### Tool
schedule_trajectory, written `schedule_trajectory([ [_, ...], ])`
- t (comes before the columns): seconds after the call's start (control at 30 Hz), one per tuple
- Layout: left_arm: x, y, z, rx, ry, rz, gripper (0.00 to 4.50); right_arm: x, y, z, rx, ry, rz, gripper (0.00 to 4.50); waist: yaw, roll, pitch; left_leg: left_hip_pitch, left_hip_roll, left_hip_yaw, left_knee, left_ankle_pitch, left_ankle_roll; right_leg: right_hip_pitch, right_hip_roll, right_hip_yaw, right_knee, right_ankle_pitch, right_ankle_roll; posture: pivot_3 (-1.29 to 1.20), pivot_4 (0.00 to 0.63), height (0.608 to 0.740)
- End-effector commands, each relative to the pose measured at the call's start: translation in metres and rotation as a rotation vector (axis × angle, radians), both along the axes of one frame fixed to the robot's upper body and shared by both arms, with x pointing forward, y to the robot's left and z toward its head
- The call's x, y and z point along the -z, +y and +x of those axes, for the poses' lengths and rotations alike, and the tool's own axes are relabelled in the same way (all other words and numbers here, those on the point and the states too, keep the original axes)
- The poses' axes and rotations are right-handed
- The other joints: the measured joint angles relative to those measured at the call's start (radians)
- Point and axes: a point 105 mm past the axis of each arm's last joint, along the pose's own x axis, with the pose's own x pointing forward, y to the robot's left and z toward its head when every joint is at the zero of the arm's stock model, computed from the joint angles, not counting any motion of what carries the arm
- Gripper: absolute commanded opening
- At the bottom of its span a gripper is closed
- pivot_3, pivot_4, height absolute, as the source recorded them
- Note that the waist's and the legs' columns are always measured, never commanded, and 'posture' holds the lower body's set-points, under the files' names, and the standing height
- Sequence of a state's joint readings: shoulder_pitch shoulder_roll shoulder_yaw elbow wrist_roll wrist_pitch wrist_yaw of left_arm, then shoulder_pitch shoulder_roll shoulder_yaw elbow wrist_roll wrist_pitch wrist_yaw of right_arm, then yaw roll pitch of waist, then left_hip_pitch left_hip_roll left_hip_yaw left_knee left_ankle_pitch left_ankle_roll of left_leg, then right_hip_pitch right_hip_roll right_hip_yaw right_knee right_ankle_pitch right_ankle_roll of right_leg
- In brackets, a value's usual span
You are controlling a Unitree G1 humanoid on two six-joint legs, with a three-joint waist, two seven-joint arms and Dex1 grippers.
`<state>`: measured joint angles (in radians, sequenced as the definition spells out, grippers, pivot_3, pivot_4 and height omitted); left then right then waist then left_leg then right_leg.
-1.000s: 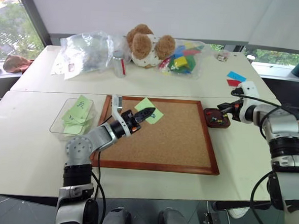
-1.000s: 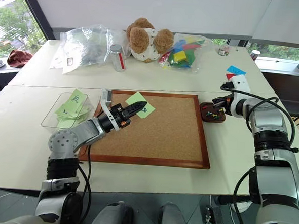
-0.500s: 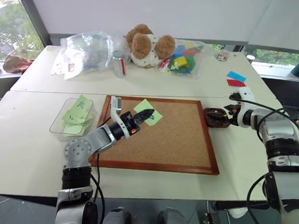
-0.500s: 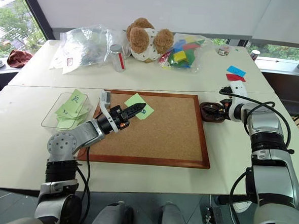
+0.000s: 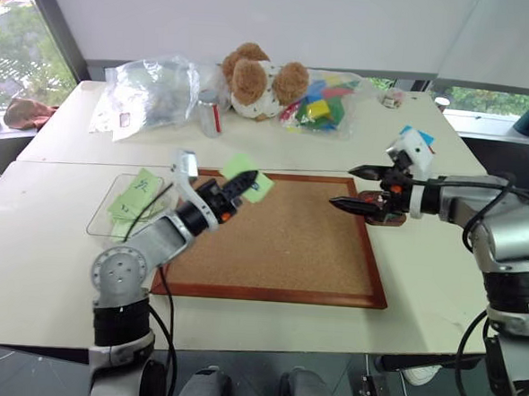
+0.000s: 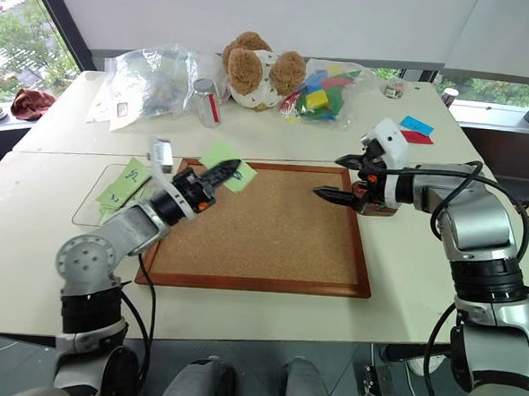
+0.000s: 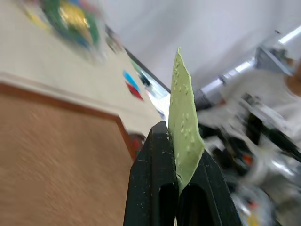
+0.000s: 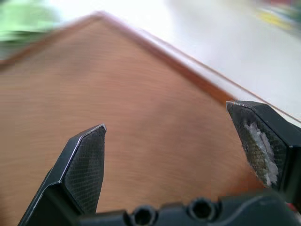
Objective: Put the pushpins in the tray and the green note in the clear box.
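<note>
My left gripper (image 5: 236, 186) is shut on the green note (image 5: 249, 176) and holds it in the air over the corkboard's far left corner. In the left wrist view the note (image 7: 185, 132) stands edge-on, pinched between the black fingers (image 7: 149, 179). The clear box (image 5: 127, 205), with several green notes in it, sits on the table just left of the corkboard. My right gripper (image 5: 349, 186) hangs open above the corkboard's right edge with nothing between its fingers (image 8: 87, 160). The dark tray (image 5: 387, 217) lies right behind it, mostly hidden. I cannot make out the pushpins.
A wood-framed corkboard (image 5: 284, 249) lies bare in the middle of the near table. On the far table are a teddy bear (image 5: 258, 79), crinkled plastic bags (image 5: 157, 88), a can (image 5: 211, 112), a bag of coloured blocks (image 5: 324, 98), and blue and red notes (image 6: 416, 132).
My left gripper has lifted the green note off the corkboard, up and to the left. My right gripper has opened and swung from the tray up and left over the board's edge.
</note>
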<state>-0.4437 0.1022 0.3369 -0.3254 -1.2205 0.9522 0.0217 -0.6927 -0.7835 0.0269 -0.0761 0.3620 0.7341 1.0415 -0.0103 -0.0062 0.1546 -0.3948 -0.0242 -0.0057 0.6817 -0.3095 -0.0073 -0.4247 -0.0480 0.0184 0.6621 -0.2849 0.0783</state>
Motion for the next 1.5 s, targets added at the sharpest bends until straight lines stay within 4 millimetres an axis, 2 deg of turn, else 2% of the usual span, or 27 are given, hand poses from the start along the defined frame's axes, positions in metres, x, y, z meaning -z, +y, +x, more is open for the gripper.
schedule_trajectory([
  [0.03, -0.029, 0.032, -0.008, -0.199, -0.103, 0.045, 0.0, -0.012, 0.025, -0.02, -0.141, -0.031, 0.025, 4.46, 0.0, 0.0, 0.0, 0.0, 0.0, 0.0, 0.0, 0.0, 0.0, 0.0, 0.0, 0.0, 0.0, 0.0, 0.0, 0.0, 0.15, 0.74],
  [0.17, -0.037, 0.08, -0.014, -0.419, -0.125, 0.216, 0.0, -0.012, 0.044, -0.031, -0.234, -0.025, 0.034, 4.46, -0.001, -0.001, 0.0, 0.0, 0.0, 0.0, 0.0, 0.0, 0.0, 0.0, 0.0, 0.0, 0.0, 0.0, 0.0, 0.0, 0.15, 0.74],
  [0.37, -0.031, 0.135, -0.012, -0.548, -0.1, 0.563, 0.0, -0.013, 0.054, -0.044, -0.344, -0.02, 0.036, 4.46, 0.004, -0.002, 0.001, 0.0, 0.0, -0.001, 0.0, -0.001, 0.002, 0.0, -0.001, -0.001, 0.0, 0.0, 0.0, 0.0, 0.15, 0.74],
  [0.53, -0.006, 0.163, 0.002, -0.575, -0.023, 0.766, 0.0, -0.01, 0.056, -0.05, -0.377, -0.021, 0.015, 4.46, 0.006, -0.002, 0.001, 0.0, 0.0, -0.001, -0.001, -0.003, 0.005, 0.001, -0.001, -0.001, -0.002, 0.0, -0.001, 0.0, 0.15, 0.74],
  [0.77, 0.028, 0.174, 0.022, -0.556, 0.063, 0.873, 0.0, -0.009, 0.053, -0.051, -0.345, -0.037, 0.011, 4.46, 0.001, -0.002, 0.002, -0.001, 0.0, -0.001, -0.003, -0.003, 0.006, -0.001, -0.002, -0.001, -0.003, 0.0, -0.001, 0.0, 0.15, 0.74],
  [0.87, 0.035, 0.178, 0.027, -0.549, 0.088, 0.893, 0.77, -0.009, 0.051, -0.051, -0.326, -0.044, 0.008, 4.5, 0.0, -0.002, 0.002, -0.002, 0.0, -0.001, -0.003, -0.003, 0.006, -0.001, -0.002, -0.001, -0.003, 0.0, -0.001, 0.0, 0.15, 0.74],
  [1.03, 0.036, 0.184, 0.028, -0.542, 0.099, 0.949, 3.06, -0.01, 0.05, -0.05, -0.305, -0.055, 0.01, 4.5, -0.001, -0.002, 0.002, -0.003, 0.0, -0.001, -0.003, -0.003, 0.006, -0.003, -0.002, -0.001, -0.003, 0.0, 0.0, 0.0, 0.15, 0.74],
  [1.1, 0.03, 0.186, 0.028, -0.558, 0.079, 0.952, 4.1, -0.01, 0.049, -0.049, -0.294, -0.06, 0.012, 4.5, -0.001, -0.002, 0.002, -0.003, 0.0, -0.001, -0.003, -0.003, 0.006, -0.003, -0.002, -0.001, -0.003, 0.0, 0.0, 0.0, 0.15, 0.74],
  [1.13, 0.026, 0.186, 0.029, -0.563, 0.068, 0.952, 4.46, -0.01, 0.049, -0.049, -0.291, -0.061, 0.012, 4.5, -0.001, -0.002, 0.002, -0.003, 0.0, -0.001, -0.003, -0.003, 0.006, -0.003, -0.002, -0.001, -0.003, 0.0, 0.0, 0.0, 0.15, 0.74],
  [1.27, 0.012, 0.188, 0.029, -0.586, 0.017, 0.983, 4.46, -0.01, 0.048, -0.048, -0.287, -0.062, 0.015, 4.5, 0.0, -0.002, 0.002, -0.003, 0.0, -0.001, -0.003, -0.004, 0.007, -0.003, -0.002, -0.001, -0.003, 0.0, 0.0, 0.0, 0.15, 0.74],
  [1.37, -0.016, 0.189, 0.027, -0.597, -0.074, 1.031, 4.46, -0.01, 0.049, -0.046, -0.282, -0.065, 0.015, 4.5, -0.001, -0.003, 0.002, -0.004, 0.0, -0.001, -0.003, -0.004, 0.007, -0.003, -0.002, -0.001, -0.003, 0.0, 0.0, 0.0, 0.15, 0.74],
  [1.5, -0.029, 0.175, 0.021, -0.51, -0.132, 1.011, 4.46, -0.01, 0.046, -0.043, -0.268, -0.07, 0.006, 4.5, -0.001, -0.003, 0.002, -0.005, 0.0, -0.001, -0.003, -0.004, 0.006, -0.005, -0.003, -0.001, -0.003, 0.0, 0.0, 0.0, 0.15, 0.74],
])
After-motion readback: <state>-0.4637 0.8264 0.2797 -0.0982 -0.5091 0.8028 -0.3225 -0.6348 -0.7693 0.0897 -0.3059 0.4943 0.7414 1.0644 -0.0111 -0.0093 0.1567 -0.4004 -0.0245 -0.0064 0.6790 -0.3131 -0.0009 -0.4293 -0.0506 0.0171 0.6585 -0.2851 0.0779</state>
